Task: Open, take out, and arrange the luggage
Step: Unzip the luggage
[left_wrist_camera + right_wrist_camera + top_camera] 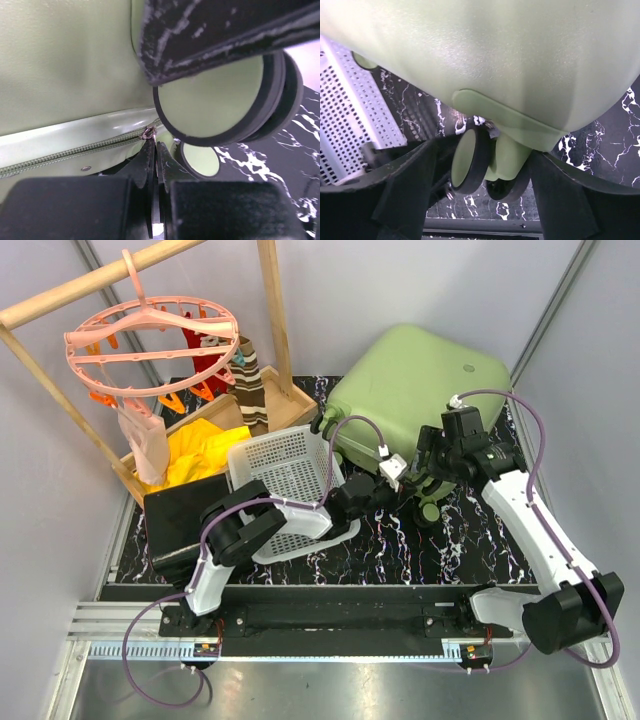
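The left fingers (163, 167) pinch the zipper pull (148, 132) on the luggage (65, 60); the right fingers (405, 195) stand open astride its wheel (467, 160).

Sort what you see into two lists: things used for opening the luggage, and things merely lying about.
In use: luggage; its zip pull; left gripper shut on that pull; right gripper open around a wheel.
Lying about: white basket; black case; yellow cloth; pink peg hanger.

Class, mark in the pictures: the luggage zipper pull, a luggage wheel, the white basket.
luggage zipper pull (148, 132): left wrist view, metal end.
luggage wheel (465, 160): right wrist view, green hub.
white basket (288, 462): top view, perforated wall.
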Motion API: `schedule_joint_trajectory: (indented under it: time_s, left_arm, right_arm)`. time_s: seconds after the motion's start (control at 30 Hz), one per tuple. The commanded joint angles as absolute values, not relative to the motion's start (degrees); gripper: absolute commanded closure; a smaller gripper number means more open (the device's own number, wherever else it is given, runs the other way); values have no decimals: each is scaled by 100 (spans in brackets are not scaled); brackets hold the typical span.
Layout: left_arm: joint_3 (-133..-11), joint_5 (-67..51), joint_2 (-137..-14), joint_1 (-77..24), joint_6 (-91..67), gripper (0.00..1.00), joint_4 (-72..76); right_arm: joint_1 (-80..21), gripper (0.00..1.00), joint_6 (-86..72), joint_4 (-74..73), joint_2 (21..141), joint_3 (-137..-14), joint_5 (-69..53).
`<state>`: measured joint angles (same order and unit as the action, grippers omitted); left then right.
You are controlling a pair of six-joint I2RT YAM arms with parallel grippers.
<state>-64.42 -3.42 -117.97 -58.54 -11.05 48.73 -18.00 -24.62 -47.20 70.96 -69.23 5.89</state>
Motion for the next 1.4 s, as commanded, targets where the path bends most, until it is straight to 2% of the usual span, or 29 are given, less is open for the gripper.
schedule_joint_trajectory:
  time_s: [0.0, 0.4, 0.63, 0.67, 0.73, 0.77, 0.8, 0.9, 0.93, 0.97, 1.03, 1.1, 1.37]
  left_arm:
    - [-6776, -1942, -11804, -6521, -1345, 100, 5528]
    - [-6679, -2109, -11760, -6530, -1380, 100, 5660]
    - [-6917, -2127, -11892, -6574, -1398, 100, 5599]
    - [-6926, -2136, -11909, -6583, -1389, 100, 5590]
    - [-6926, -2136, -11918, -6600, -1380, 100, 5572]
    - [-6926, -2136, -11927, -6601, -1371, 100, 5572]
    - [-6917, -2136, -11909, -6609, -1354, 100, 5564]
    - [-6917, -2127, -11900, -6618, -1310, 100, 5511]
    - [-6917, -2110, -11900, -6627, -1292, 100, 5493]
    - [-6926, -2127, -11900, -6627, -1257, 100, 5493]
    - [-6987, -2127, -11927, -6644, -1239, 100, 5458]
    - [-7066, -2171, -11953, -6653, -1222, 100, 5423]
    - [-7189, -2215, -12085, -6741, -1204, 100, 5440]
  right_arm:
    - [-2030, 18, -2540, -4306, 6724, -6882, -62]
    - [-2021, 16, -2645, -4667, 6487, -6557, 448]
    - [-2021, 21, -2707, -4781, 6416, -6407, 642]
    - [-2021, 23, -2698, -4790, 6399, -6381, 676]
    - [-2022, 35, -2690, -4816, 6372, -6355, 729]
    - [-2021, 42, -2698, -4816, 6389, -6346, 756]
    - [-2021, 56, -2690, -4816, 6390, -6346, 738]
    - [-2021, 73, -2655, -4764, 6451, -6407, 493]
    - [-2013, 82, -2646, -4746, 6477, -6425, 423]
    - [-2021, 85, -2637, -4676, 6495, -6451, 248]
    - [-2021, 91, -2610, -4632, 6556, -6477, 115]
    - [-2021, 92, -2584, -4605, 6618, -6530, 18]
    - [-2021, 93, -2566, -4597, 6724, -6539, -448]
